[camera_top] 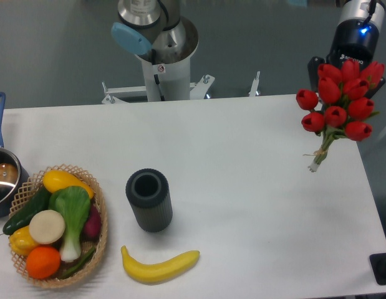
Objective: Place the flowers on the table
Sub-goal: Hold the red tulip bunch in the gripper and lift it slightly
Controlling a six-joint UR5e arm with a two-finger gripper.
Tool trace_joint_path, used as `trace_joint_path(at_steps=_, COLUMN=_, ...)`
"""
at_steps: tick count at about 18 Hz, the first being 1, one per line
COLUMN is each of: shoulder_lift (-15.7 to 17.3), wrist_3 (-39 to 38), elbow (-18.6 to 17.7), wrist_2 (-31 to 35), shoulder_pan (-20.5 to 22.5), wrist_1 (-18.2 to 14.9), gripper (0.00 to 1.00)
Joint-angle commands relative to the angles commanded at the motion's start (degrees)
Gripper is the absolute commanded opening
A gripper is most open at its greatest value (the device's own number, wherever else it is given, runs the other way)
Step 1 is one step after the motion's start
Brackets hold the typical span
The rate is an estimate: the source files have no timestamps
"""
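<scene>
The flowers [335, 116], a small bunch of red tulip buds on green stems tied with pale string, are at the far right. Their buds overlap the table's right edge and the stem ends point down-left over the white table [242, 162]. My gripper [347, 67] comes in from the top right, its black body directly behind the top buds. The buds hide the fingertips. The bunch looks lifted and held at its upper part rather than lying flat.
A dark ribbed cylindrical vase [149, 199] stands left of centre with a banana [160, 266] in front of it. A wicker basket [100, 198] of vegetables and fruit is at the front left, with a blue-handled pot [0, 177] behind it. The robot base [160, 56] is at the back.
</scene>
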Motion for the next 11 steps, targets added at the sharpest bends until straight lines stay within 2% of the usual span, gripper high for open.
trace_joint_path(at_steps=7, shoulder_lift=0.1, wrist_3=0.0, elbow=-0.3, wrist_2=1.6, shoulder_pan=0.2, wrist_1=0.2, gripper=0.39)
trace_joint_path(at_steps=9, shoulder_lift=0.4, wrist_3=-0.1, elbow=0.0, wrist_2=4.6, shoulder_pan=0.3, wrist_1=0.2, gripper=0.39)
trace_joint_path(at_steps=11, shoulder_lift=1.0, wrist_3=-0.2, elbow=0.1, wrist_2=10.9, shoulder_pan=-0.2, wrist_1=0.2, gripper=0.39)
